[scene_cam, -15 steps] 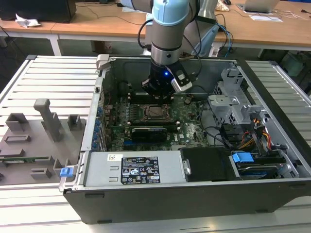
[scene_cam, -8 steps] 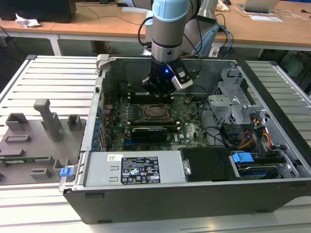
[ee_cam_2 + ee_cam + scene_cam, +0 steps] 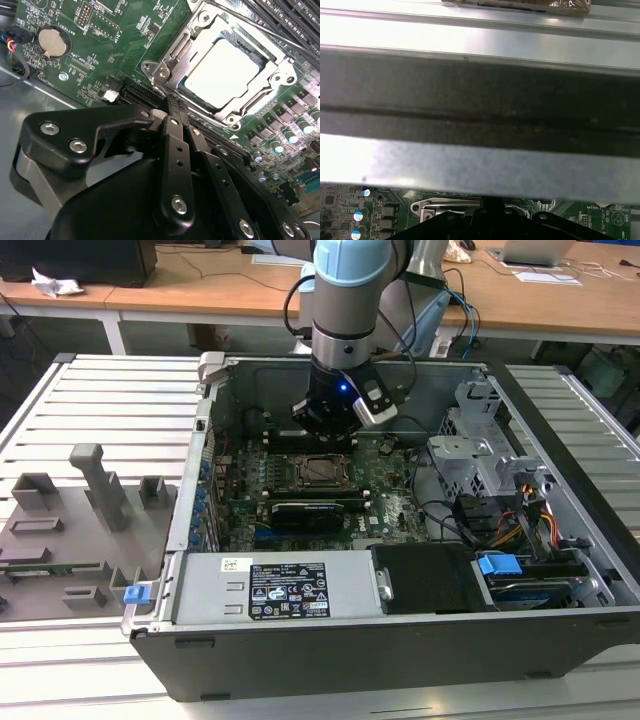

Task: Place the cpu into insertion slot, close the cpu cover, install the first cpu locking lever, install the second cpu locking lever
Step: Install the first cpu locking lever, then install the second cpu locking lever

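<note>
Your cpu (image 3: 222, 75) sits flat in the slot (image 3: 274, 61), its pale metal top showing through the window of the cover (image 3: 172, 59). The cover lies down over it, its silvery frame running around all four edges of the chip. In the exterior view the same socket shows as a grey square near the middle of the green board (image 3: 395, 505), inside the open case (image 3: 560, 540).

Your claw (image 3: 172, 102) hangs just beside the socket, at the cover's near corner in the second wrist view. Its black fingers (image 3: 175, 150) are pressed together with no gap between them and nothing held. Whether the tip touches the frame or stands just off it, you cannot tell. In the exterior view the claw (image 3: 325, 430) is low in the case, just above the far edge of the socket, with a blue light on the wrist.

A thin metal lever (image 3: 260, 27) runs along the far side of the cover; you cannot tell whether it is latched. A round coin cell (image 3: 52, 42) sits well apart from the socket on the board.

In the first wrist view a strip of the board (image 3: 350, 210) and part of the socket frame (image 3: 440, 207) appear below a grey case wall (image 3: 480, 165).

The case rests on a slatted bench (image 3: 110, 400), with a grey fixture tray (image 3: 60, 540) to the exterior view's left.
</note>
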